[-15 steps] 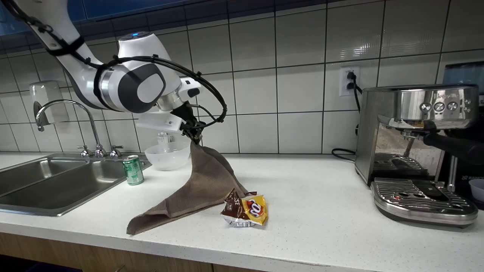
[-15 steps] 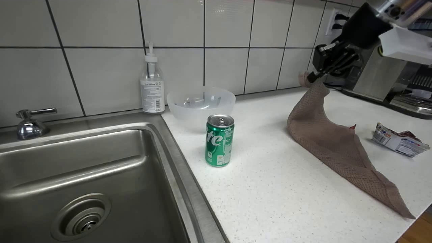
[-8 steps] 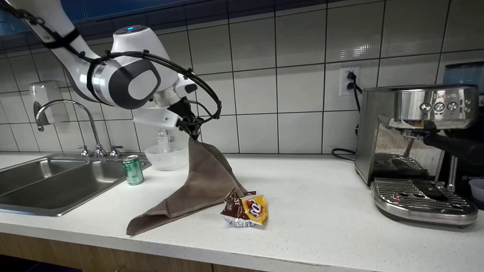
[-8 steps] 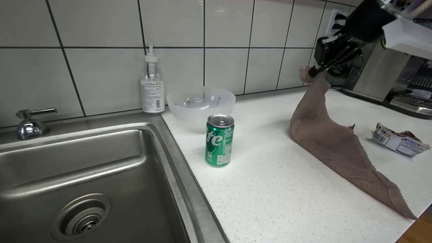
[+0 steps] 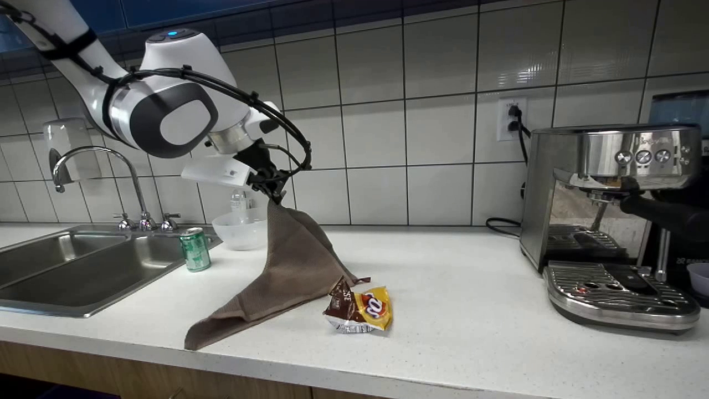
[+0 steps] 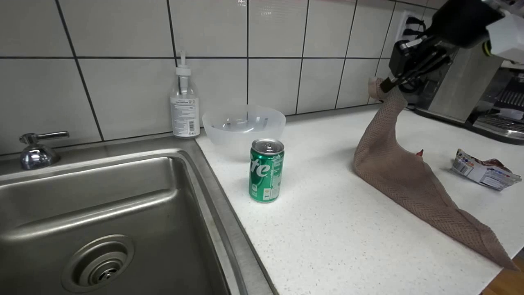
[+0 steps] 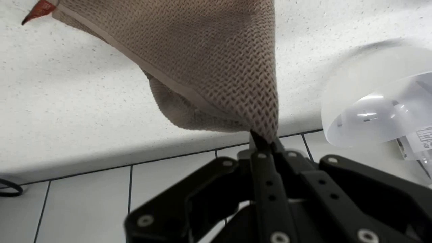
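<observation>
My gripper (image 5: 274, 200) is shut on the upper end of a brown woven cloth (image 5: 299, 260) and holds it above the white counter. The cloth hangs from the fingertips and its lower part lies spread on the counter, reaching the front edge. In an exterior view a folded bit of the cloth (image 6: 399, 172) sticks out past the fingers (image 6: 387, 85). In the wrist view the cloth (image 7: 216, 60) runs up from the closed fingertips (image 7: 268, 140), with a small red tab (image 7: 38, 10) at its corner. A crumpled brown and yellow snack bag (image 5: 360, 310) lies beside the cloth.
A green can (image 6: 267, 172) stands by the steel sink (image 6: 196, 176). A translucent bowl (image 6: 243, 127) and a pump bottle (image 6: 185, 110) stand at the tiled wall. A coffee machine (image 5: 609, 221) stands at the far end, its cord plugged into the wall outlet (image 5: 512, 119).
In an exterior view my arm and gripper have moved left and slightly up, pulling the cloth along. The cloth's tabbed corner has shifted slightly; its lower end has slid toward the counter's front edge.
</observation>
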Robot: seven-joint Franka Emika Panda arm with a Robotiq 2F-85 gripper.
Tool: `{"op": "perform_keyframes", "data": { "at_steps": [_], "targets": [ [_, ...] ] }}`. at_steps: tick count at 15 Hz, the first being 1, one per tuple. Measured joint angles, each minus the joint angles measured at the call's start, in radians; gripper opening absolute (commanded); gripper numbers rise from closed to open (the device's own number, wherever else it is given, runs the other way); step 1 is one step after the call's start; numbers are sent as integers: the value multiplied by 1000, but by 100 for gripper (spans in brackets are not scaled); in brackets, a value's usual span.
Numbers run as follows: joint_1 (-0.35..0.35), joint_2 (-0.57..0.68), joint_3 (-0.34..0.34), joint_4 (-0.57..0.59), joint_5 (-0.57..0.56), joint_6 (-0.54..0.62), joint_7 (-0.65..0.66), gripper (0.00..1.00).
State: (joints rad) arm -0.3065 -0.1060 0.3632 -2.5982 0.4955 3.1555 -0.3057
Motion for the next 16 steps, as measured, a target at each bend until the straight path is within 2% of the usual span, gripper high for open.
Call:
{"op": "perform_keyframes", "data": {
  "at_steps": [7,16],
  "targets": [
    [95,-66,-107,-66,70,-2,-106,1],
    [241,-149,-249,-161,76,-18,-198,1]
  ]
}}
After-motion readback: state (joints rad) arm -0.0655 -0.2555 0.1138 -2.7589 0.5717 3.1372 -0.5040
